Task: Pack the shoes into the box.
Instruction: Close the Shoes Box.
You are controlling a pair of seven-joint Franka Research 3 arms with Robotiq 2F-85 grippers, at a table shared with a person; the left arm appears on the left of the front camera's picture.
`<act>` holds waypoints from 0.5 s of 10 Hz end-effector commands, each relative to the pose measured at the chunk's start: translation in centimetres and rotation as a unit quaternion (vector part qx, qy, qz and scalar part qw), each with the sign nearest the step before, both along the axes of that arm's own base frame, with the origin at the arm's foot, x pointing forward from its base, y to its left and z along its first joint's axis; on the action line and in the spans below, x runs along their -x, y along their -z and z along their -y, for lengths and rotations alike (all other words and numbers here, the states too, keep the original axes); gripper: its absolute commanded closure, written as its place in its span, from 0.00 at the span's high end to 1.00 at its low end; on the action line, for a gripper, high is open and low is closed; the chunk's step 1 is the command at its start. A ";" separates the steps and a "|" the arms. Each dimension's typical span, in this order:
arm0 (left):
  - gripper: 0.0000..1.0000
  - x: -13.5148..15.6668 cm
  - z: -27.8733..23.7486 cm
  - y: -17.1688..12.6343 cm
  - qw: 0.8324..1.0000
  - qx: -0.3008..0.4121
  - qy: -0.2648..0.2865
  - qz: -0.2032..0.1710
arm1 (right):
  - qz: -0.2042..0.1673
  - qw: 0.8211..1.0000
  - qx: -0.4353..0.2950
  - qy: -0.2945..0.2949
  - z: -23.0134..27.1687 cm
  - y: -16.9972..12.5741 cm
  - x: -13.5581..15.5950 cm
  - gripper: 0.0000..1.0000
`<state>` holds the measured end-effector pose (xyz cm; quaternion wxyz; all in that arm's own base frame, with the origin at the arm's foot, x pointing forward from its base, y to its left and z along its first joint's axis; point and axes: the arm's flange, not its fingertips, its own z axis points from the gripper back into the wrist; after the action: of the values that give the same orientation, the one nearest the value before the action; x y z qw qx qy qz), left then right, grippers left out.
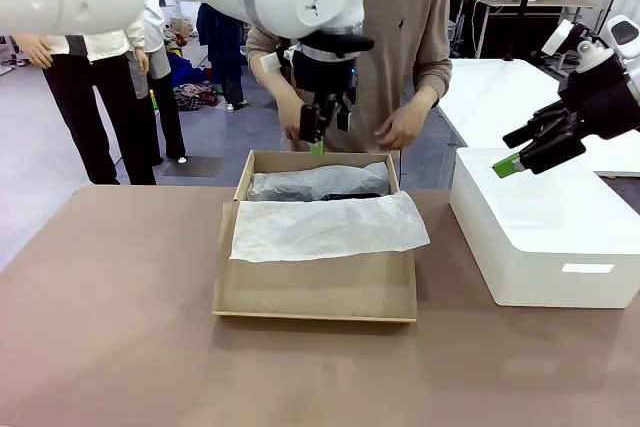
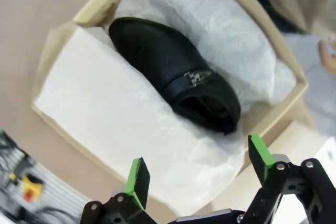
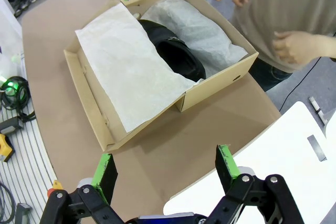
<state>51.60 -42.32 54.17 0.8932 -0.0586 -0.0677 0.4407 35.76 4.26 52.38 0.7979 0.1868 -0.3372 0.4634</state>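
Observation:
The tan cardboard box stands open mid-table, lined with white tissue paper. One glossy black shoe with a small metal buckle lies on its side in the box's far half, partly wrapped in tissue; from the right wrist it appears as the shoe. My left gripper hangs open above the box's far edge, its fingers empty over the tissue. My right gripper is open and empty, raised over the white block. Its pads stand wide apart.
A large smooth white block sits on the table right of the box. A person stands at the far side with both hands held near the body, just behind the box. Bare brown table lies left and in front.

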 end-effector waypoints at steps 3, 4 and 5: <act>1.00 2.1 -8.0 -1.8 0.961 -0.020 0.272 -0.050 | 0.010 1.000 -0.014 -0.012 0.1 0.1 -0.3 1.00; 1.00 2.5 -10.0 -2.0 0.937 -0.036 0.342 -0.055 | 0.010 1.000 -0.014 -0.012 0.1 0.1 -0.3 1.00; 1.00 2.5 -11.4 -2.2 0.915 -0.048 0.397 -0.060 | 0.010 1.000 -0.014 -0.012 0.1 0.1 -0.3 1.00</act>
<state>49.77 -33.17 56.69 0.9934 -0.0216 -0.0030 0.1123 35.76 4.27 52.39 0.7979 0.1868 -0.3372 0.4635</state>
